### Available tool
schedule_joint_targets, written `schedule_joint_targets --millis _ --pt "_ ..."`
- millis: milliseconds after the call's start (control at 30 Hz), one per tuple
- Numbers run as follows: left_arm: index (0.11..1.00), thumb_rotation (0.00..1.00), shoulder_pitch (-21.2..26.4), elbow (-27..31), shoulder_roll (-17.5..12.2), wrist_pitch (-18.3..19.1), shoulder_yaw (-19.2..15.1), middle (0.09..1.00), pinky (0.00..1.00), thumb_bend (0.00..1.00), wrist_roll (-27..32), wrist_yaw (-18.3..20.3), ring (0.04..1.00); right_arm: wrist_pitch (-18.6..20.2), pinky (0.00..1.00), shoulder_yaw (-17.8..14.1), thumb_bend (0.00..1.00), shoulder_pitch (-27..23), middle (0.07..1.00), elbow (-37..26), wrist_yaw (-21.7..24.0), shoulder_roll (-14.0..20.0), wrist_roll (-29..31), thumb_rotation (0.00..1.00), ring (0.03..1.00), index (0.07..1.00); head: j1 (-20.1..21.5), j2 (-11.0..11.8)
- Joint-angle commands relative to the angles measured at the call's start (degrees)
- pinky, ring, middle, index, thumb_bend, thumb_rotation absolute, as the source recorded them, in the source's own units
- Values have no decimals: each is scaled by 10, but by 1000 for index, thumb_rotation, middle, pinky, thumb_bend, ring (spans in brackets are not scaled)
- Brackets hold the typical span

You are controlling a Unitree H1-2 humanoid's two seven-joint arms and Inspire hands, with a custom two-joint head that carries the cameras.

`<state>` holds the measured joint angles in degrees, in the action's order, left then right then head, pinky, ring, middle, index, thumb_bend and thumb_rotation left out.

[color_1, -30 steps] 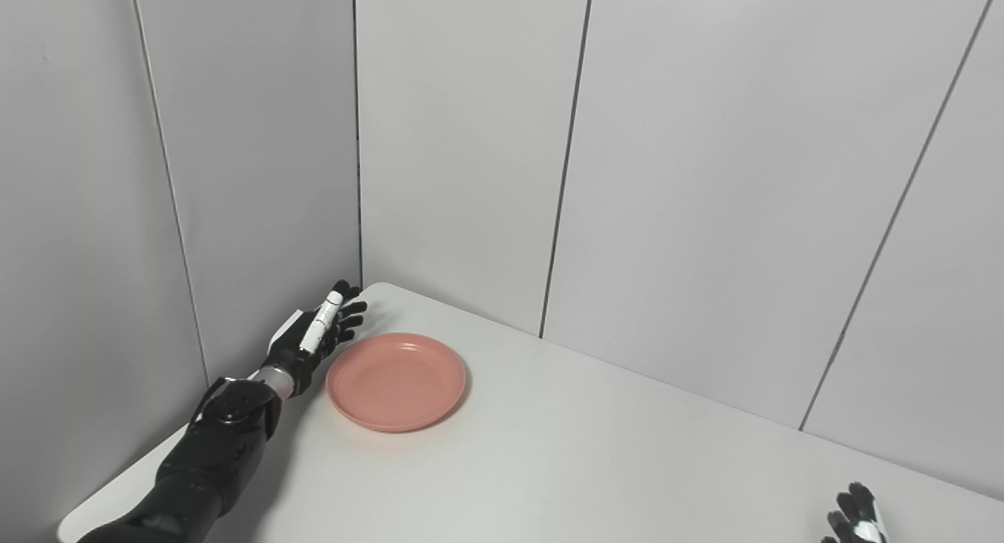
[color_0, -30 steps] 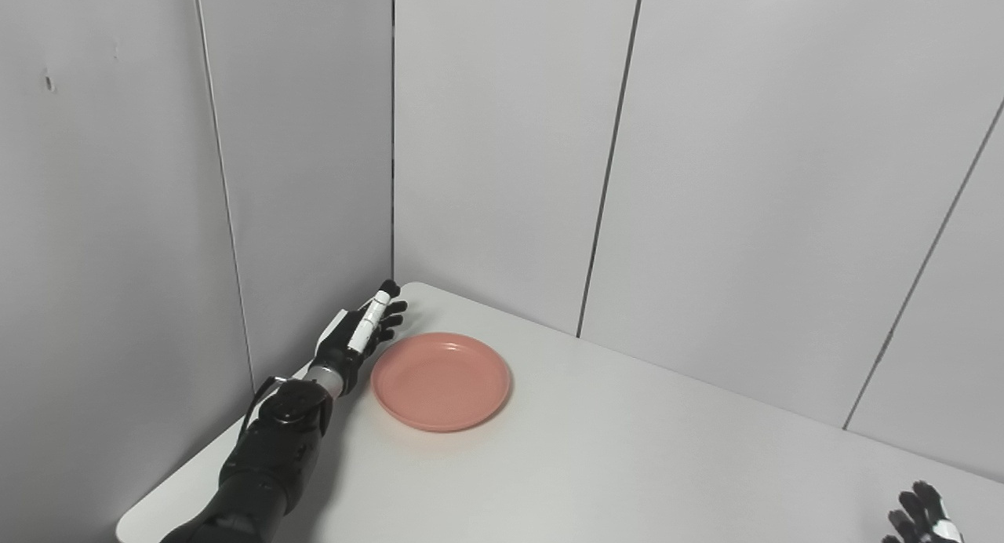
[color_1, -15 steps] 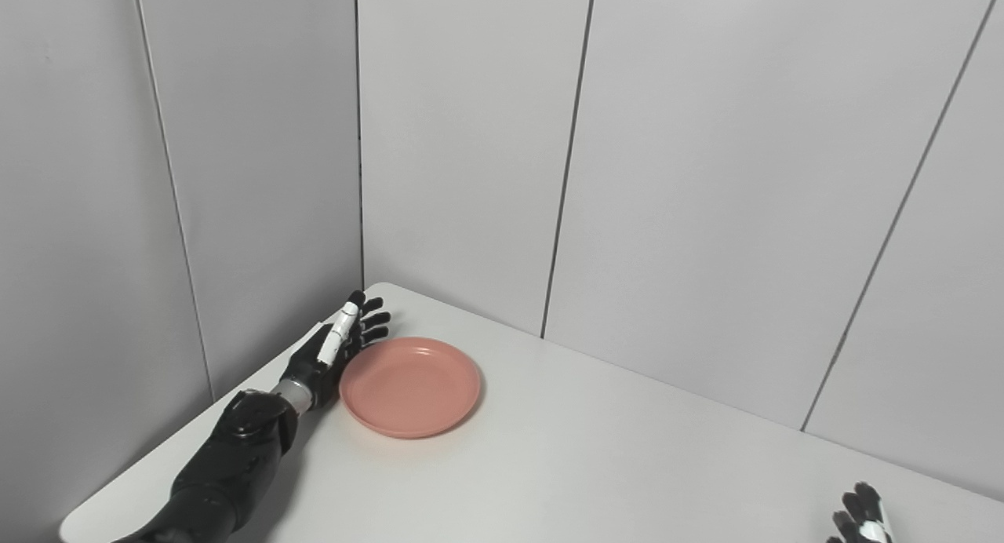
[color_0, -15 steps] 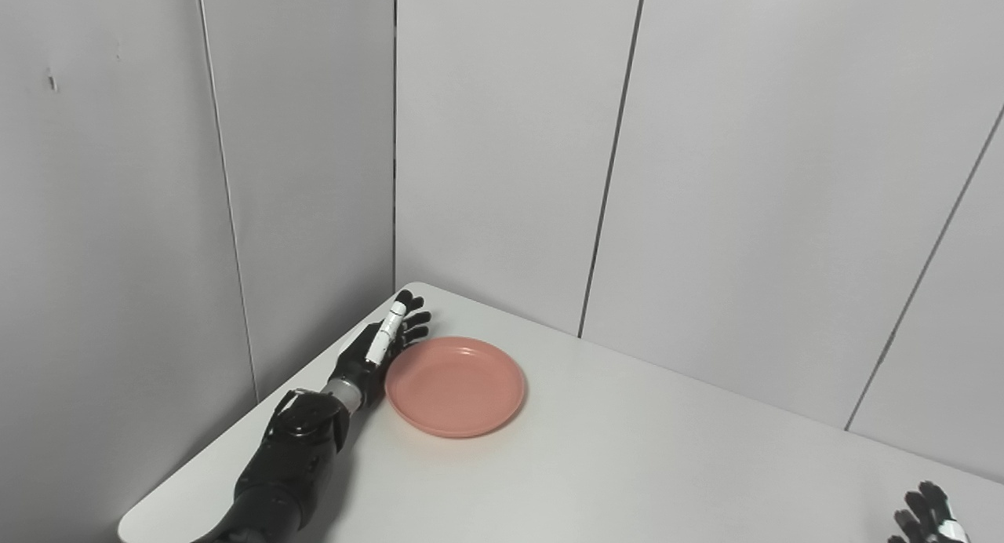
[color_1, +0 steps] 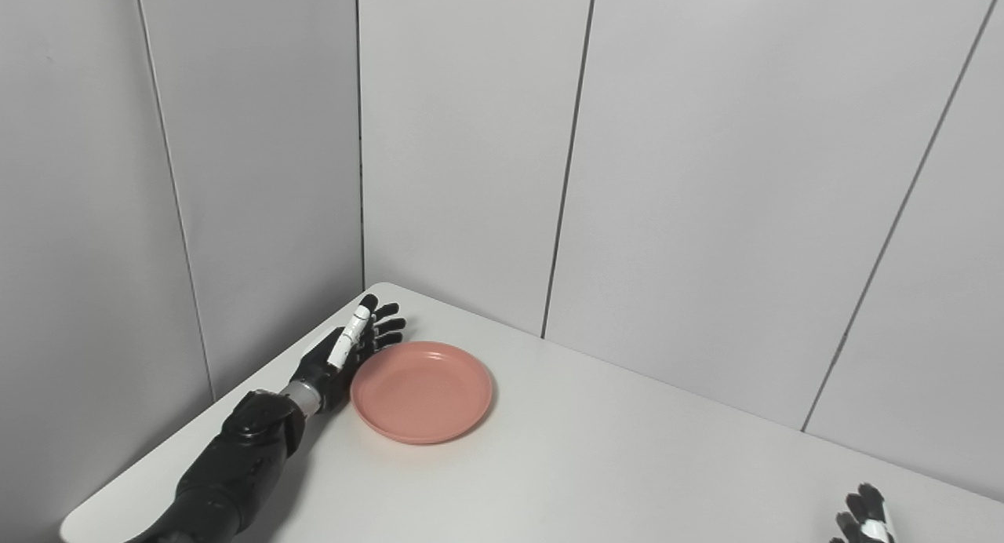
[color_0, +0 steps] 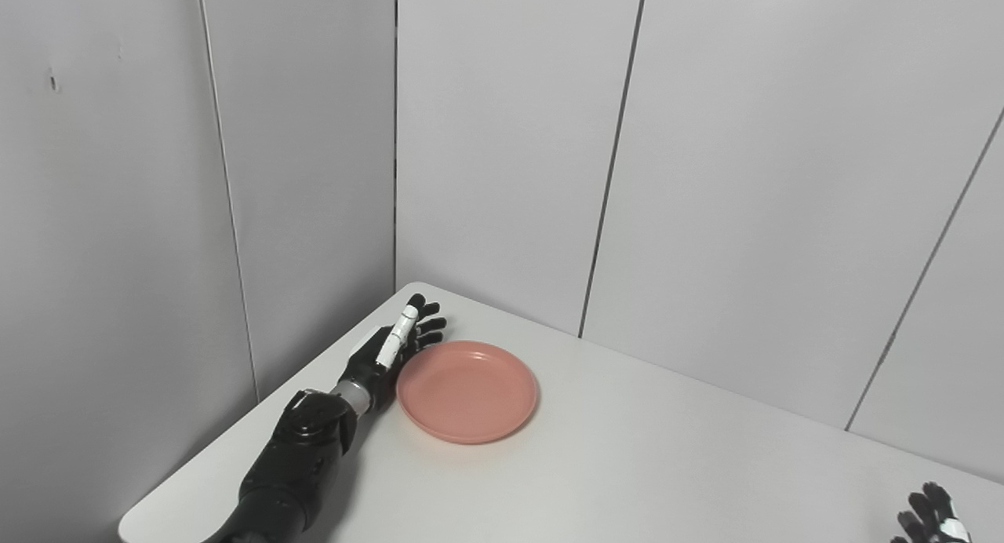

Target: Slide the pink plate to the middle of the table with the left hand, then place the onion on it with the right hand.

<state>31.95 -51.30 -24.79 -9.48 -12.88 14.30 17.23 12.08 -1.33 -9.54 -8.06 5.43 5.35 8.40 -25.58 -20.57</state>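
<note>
A pink plate [color_0: 467,391] lies near the table's far left corner, with nothing on it. My left hand [color_0: 390,351] stands on edge against the plate's left rim, open, fingers stretched toward the back wall. Only the fingertips of my right hand [color_0: 933,516] show at the bottom right corner, spread apart and holding nothing. No onion is in either view.
The white table [color_0: 643,464] runs into a corner of grey wall panels [color_0: 502,151]. The left wall stands close behind my left hand. The table's left edge [color_0: 227,449] runs diagonally beside my left forearm.
My left hand has pushed the pink plate to the right and slightly toward me, away from the corner. The right hand has stayed at the bottom right.
</note>
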Motion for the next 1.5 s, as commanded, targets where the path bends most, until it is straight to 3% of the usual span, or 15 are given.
schedule_joint_targets --millis 0,100,367,667,833,1167,1467 --pt "910 1000 32 -1 7 -6 9 919 918 730 5 26 924 7 1000 -3 318 -20 1000 -25 -4 -5 5 1000 1000 1000 5 -2" --pt "902 1000 35 -7 13 -10 11 912 909 727 8 31 916 14 1000 -5 273 -20 1000 -29 -9 -10 4 1000 1000 1000 16 -4" --pt "914 1000 55 -61 28 -37 16 919 926 726 17 62 924 -16 1000 1 236 -24 1000 0 -6 -18 1 1000 1000 1000 56 -5" --pt "906 1000 69 -107 38 -66 24 910 921 728 17 79 915 -72 1000 5 405 -33 1000 56 8 -18 -4 1000 1000 1000 101 -18" --pt "914 1000 66 -95 50 -65 30 917 917 739 17 73 920 -99 1000 7 487 -36 1000 83 10 -15 -14 1000 1000 1000 136 -29" --pt "914 1000 80 -123 65 -79 37 914 913 755 15 82 916 -93 1000 14 578 -40 1000 96 -6 -34 -36 976 1000 1000 205 -52" --pt "924 1000 82 -137 71 -79 36 929 931 732 22 112 930 -106 1000 27 581 -54 998 114 -37 -52 -84 1000 994 1000 274 -69"
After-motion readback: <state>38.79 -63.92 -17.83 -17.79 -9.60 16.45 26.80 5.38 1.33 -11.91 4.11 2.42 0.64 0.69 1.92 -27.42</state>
